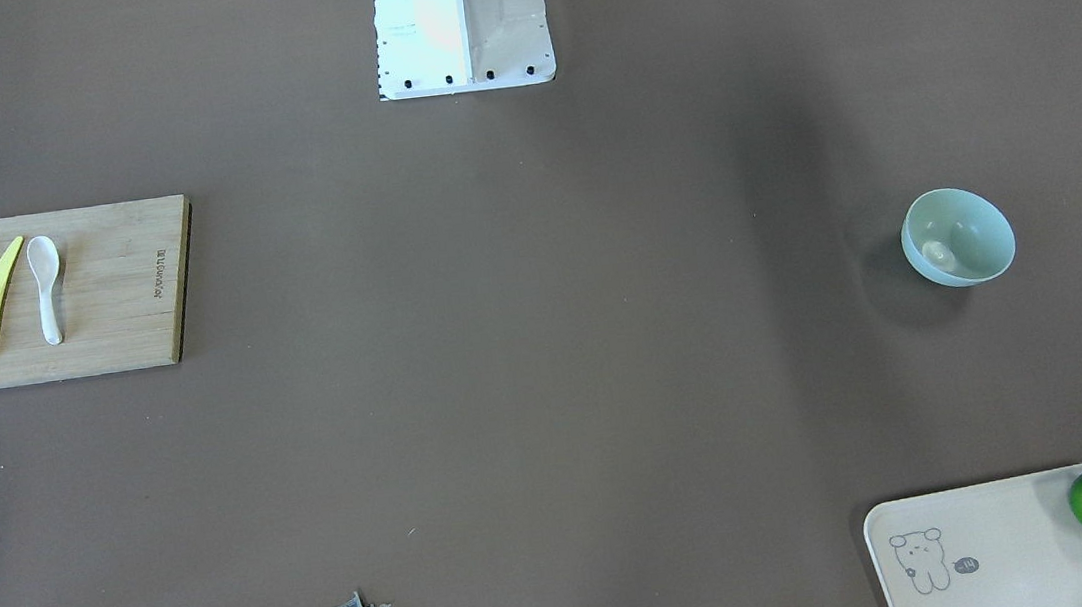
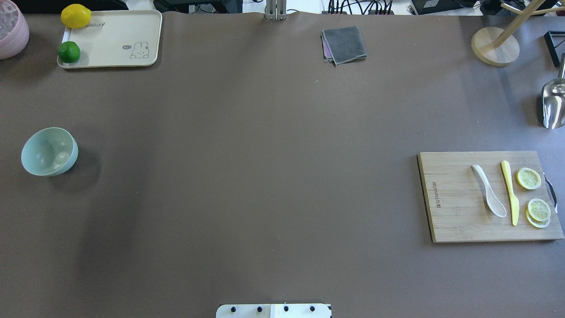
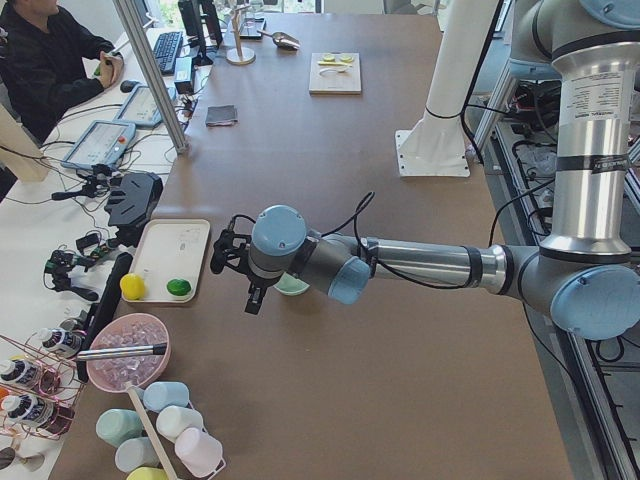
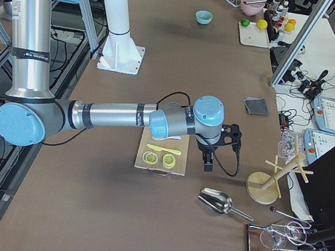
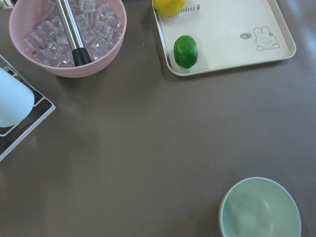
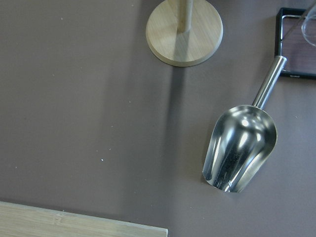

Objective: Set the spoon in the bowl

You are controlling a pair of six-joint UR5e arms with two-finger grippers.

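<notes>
The white spoon lies on a wooden cutting board, beside a yellow knife; it also shows in the overhead view. The mint-green bowl stands upright on the table far to the other side, with nothing inside. It shows at the lower right of the left wrist view. My left gripper hovers near the bowl. My right gripper hovers just past the board's end. Both show only in the side views, and both are open.
Lemon slices and the yellow knife share the board. A cream tray holds a lime and a lemon. A pink ice bowl, grey cloth, metal scoop and wooden stand sit around the edges.
</notes>
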